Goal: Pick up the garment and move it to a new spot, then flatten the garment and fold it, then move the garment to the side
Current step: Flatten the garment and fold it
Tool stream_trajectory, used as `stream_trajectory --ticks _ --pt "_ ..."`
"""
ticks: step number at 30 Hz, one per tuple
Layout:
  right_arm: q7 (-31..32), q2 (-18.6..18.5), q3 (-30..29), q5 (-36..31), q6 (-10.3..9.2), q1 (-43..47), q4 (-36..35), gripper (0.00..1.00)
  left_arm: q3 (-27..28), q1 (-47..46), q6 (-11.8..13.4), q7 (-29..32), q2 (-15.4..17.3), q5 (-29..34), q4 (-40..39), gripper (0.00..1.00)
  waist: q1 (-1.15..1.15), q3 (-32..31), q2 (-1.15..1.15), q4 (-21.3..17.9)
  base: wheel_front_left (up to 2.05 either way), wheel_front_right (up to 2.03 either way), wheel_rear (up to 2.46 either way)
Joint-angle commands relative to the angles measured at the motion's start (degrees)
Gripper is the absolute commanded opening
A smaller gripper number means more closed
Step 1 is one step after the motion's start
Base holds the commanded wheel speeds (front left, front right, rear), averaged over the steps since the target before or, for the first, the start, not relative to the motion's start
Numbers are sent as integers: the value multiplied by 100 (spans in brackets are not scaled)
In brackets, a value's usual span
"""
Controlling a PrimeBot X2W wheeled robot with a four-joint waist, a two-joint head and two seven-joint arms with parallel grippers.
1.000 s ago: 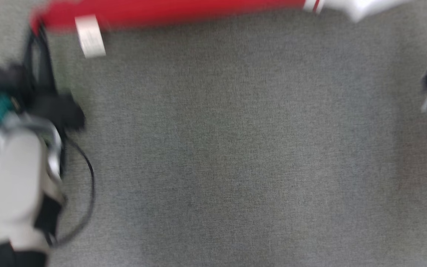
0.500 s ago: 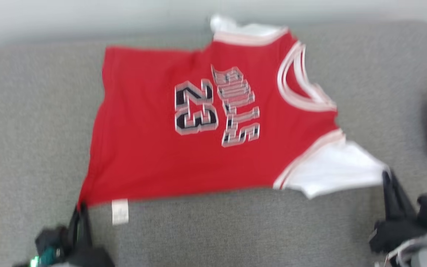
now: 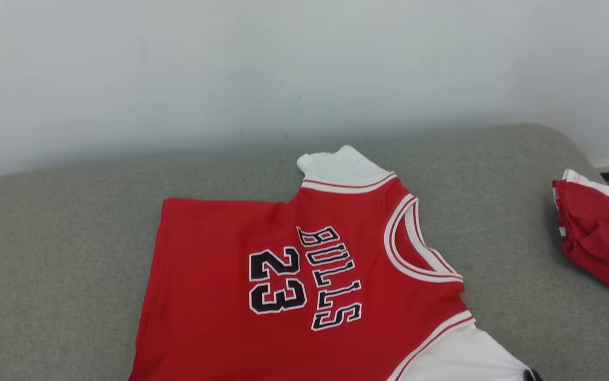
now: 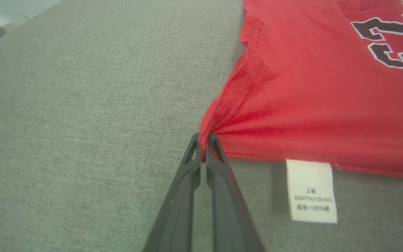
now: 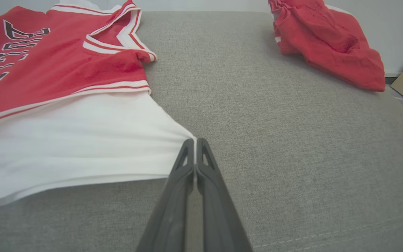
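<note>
The garment (image 3: 283, 275) is a red jersey with white sleeves and black "BULLS 23" lettering, spread face up on the grey cushion (image 3: 61, 254). My left gripper (image 4: 204, 140) is shut on the garment's (image 4: 313, 87) red hem corner, beside a white care label (image 4: 311, 190). My right gripper (image 5: 194, 143) is shut on the tip of the garment's white sleeve (image 5: 71, 140). In the head view a dark fingertip (image 3: 530, 375) peeks in at the bottom edge by that sleeve.
A second red garment (image 3: 600, 238) lies crumpled at the cushion's right end, also visible as a red heap (image 5: 327, 42) in the right wrist view. A pale wall (image 3: 283, 69) rises behind the cushion. Bare grey fabric stretches left of the jersey.
The head camera has tilted up, so the jersey slid down the picture and both grippers dropped out of it. Both grips on the jersey's corners stay the same.
</note>
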Motion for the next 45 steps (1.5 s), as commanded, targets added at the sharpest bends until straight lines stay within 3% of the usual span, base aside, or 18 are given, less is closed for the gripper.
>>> stream_trajectory --ticks 1,14,21,27,45 --pt "1 -33 -27 -26 -32 112 38 0 79 110 43 -13 28 -31 34 0 2 -287 2 -52 0 0 0" --pt "1 -84 91 58 -32 708 -4 0 105 592 -69 -14 -12 -197 109 0 2 -496 2 -55 0 0 0" --pt "1 -117 225 131 -31 377 -481 0 45 280 -179 -14 -18 -374 -566 0 2 -312 2 5 0 0 0" --pt "1 -206 309 202 -30 -230 -767 0 160 -178 -360 -14 -17 -57 -825 0 2 -102 2 28 0 0 0" --pt "1 -223 249 -91 -29 -1950 338 0 111 -1376 -508 -15 -23 250 -225 0 2 675 2 166 0 0 0"
